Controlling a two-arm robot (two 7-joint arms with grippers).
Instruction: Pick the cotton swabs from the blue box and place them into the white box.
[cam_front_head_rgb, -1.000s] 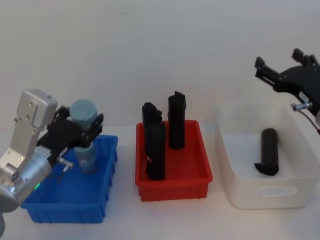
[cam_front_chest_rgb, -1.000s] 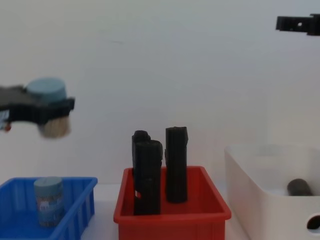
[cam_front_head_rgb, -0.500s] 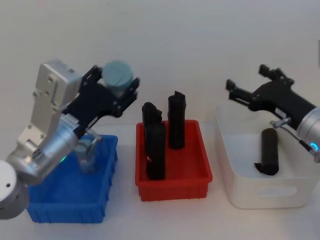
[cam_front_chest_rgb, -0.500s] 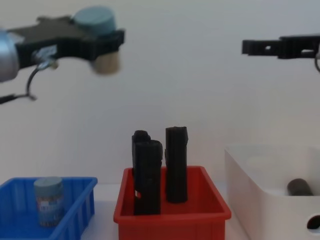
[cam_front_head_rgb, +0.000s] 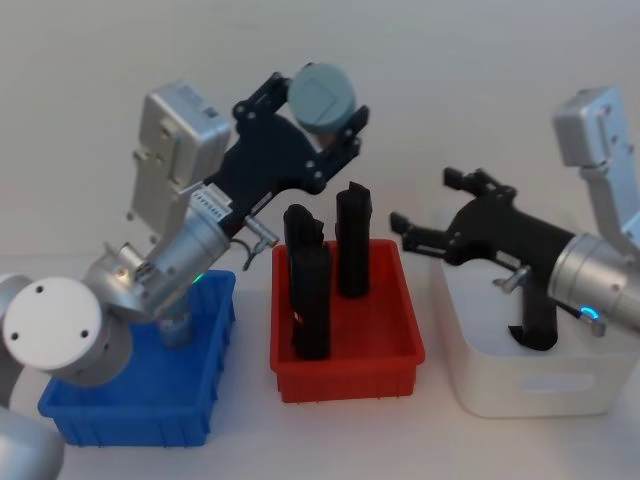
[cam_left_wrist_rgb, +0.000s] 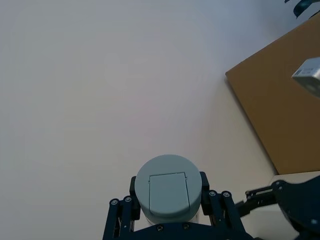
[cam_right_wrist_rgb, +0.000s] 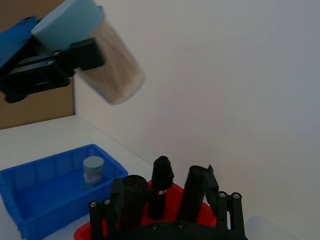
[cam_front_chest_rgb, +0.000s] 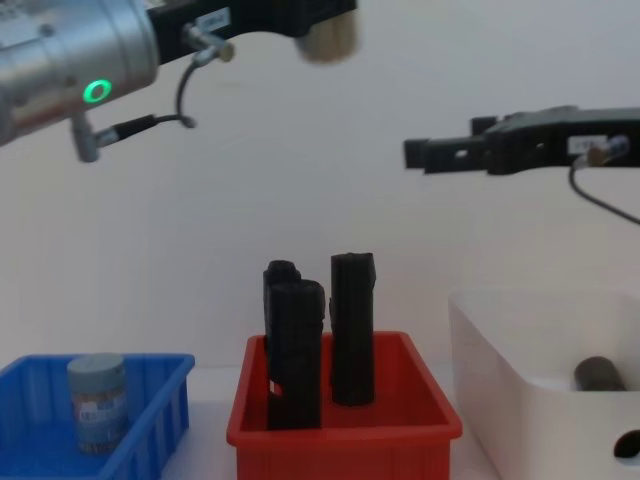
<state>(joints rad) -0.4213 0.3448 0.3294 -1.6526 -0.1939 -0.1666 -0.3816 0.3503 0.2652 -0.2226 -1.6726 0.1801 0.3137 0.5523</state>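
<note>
High above the red bin, my left gripper (cam_front_head_rgb: 322, 112) is shut on a cotton swabs tub (cam_front_head_rgb: 323, 94) with a grey-blue lid; the tub (cam_left_wrist_rgb: 167, 187) sits between its black fingers, and its clear body (cam_right_wrist_rgb: 109, 75) shows white swabs. A second tub (cam_front_chest_rgb: 97, 400) stands upright in the blue box (cam_front_chest_rgb: 165, 405) at the left. The white box (cam_front_head_rgb: 540, 385) is at the right. My right gripper (cam_front_head_rgb: 428, 200) hovers open and empty over the white box's left edge, pointing toward the held tub.
A red bin (cam_front_head_rgb: 395, 350) sits between the two boxes, with tall black upright blocks (cam_front_head_rgb: 310, 290) standing in it. A black cylinder (cam_front_chest_rgb: 598, 373) lies inside the white box. A plain wall stands behind the table.
My left arm has risen and carried the tub rightward, from over the blue box to high over the red bin. My right gripper has swung left and lower, toward the middle.
</note>
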